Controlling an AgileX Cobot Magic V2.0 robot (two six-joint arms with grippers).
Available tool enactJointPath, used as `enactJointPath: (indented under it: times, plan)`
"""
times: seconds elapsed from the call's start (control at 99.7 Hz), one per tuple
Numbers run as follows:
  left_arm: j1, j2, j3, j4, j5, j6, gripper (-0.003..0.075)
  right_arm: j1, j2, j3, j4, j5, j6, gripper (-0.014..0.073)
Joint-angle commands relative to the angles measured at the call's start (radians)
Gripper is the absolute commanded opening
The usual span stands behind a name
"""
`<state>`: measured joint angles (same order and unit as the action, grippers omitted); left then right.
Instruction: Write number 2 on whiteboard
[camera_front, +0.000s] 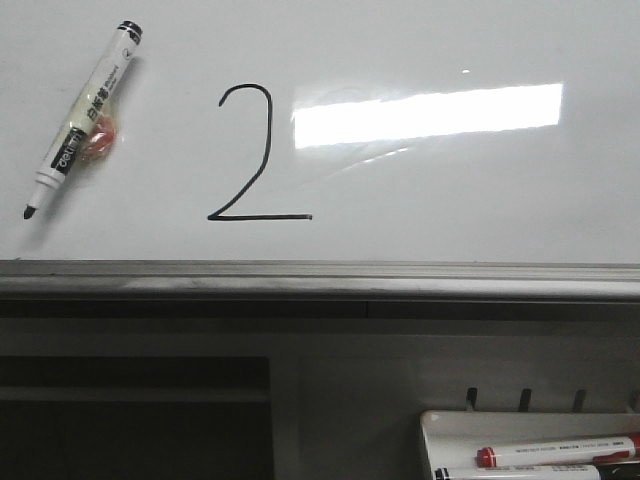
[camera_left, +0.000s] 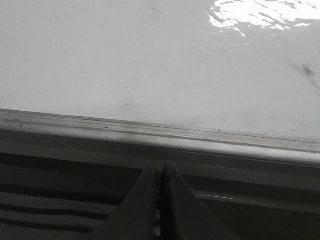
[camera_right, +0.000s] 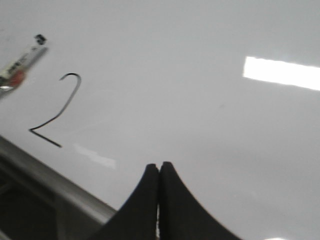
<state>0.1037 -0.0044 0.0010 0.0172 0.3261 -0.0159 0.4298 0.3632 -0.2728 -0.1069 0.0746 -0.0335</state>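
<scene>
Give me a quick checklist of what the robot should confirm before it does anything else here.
1. The 2 drawn in full, with hook, diagonal and base: ok.
2. Marker released, lying on the whiteboard left of the 2: ok.
3. Marker capped: not ok, tip bare.
4. Left gripper empty: ok, fingers together.
5. Right gripper empty: ok, fingers together.
6. Room for the marker in the tray: cannot tell, mostly out of frame.

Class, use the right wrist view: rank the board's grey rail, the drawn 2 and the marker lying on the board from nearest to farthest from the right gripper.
1. The grey rail, beside the right gripper, at the whiteboard edge.
2. The number 2, farther out on the board.
3. The marker, beyond the 2.
</scene>
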Motion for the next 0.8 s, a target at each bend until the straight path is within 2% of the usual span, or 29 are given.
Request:
enactJointPath:
  times: [0.0, 0.13, 0.251, 0.431, 0.522, 0.612, 0.792]
  plan:
    - [-0.008, -0.027, 0.011, -0.002, -0.071, -0.009, -0.0020, -0.089, 0.000, -0.021, -0.018, -0.092, 0.009, -0.0071]
    - [-0.008, -0.027, 0.011, -0.002, -0.071, -0.009, -0.0020, -0.215, -0.031, 0.024, -0.013, -0.115, 0.009, -0.0071]
    - [-0.008, -0.027, 0.011, -0.002, -0.071, -0.009, -0.0020, -0.320, -0.107, 0.126, -0.004, -0.202, 0.009, -0.0071]
    - [-0.008, -0.027, 0.011, -0.002, -0.071, -0.009, -0.0020, -0.415, -0.266, 0.268, 0.002, -0.254, 0.009, -0.0071]
    - [-0.008, -0.027, 0.011, -0.002, -0.071, -0.009, -0.0020, -0.443, -0.339, 0.313, 0.034, -0.236, 0.009, -0.0071]
    - [-0.008, -0.027, 0.011, -0.002, -0.071, -0.009, -0.0020, -0.462, -0.396, 0.312, 0.036, -0.135, 0.009, -0.0071]
    - [-0.008, -0.027, 0.011, -0.002, -0.071, -0.009, -0.0020, -0.471, -0.394, 0.312, 0.038, 0.021, 0.009, -0.0071]
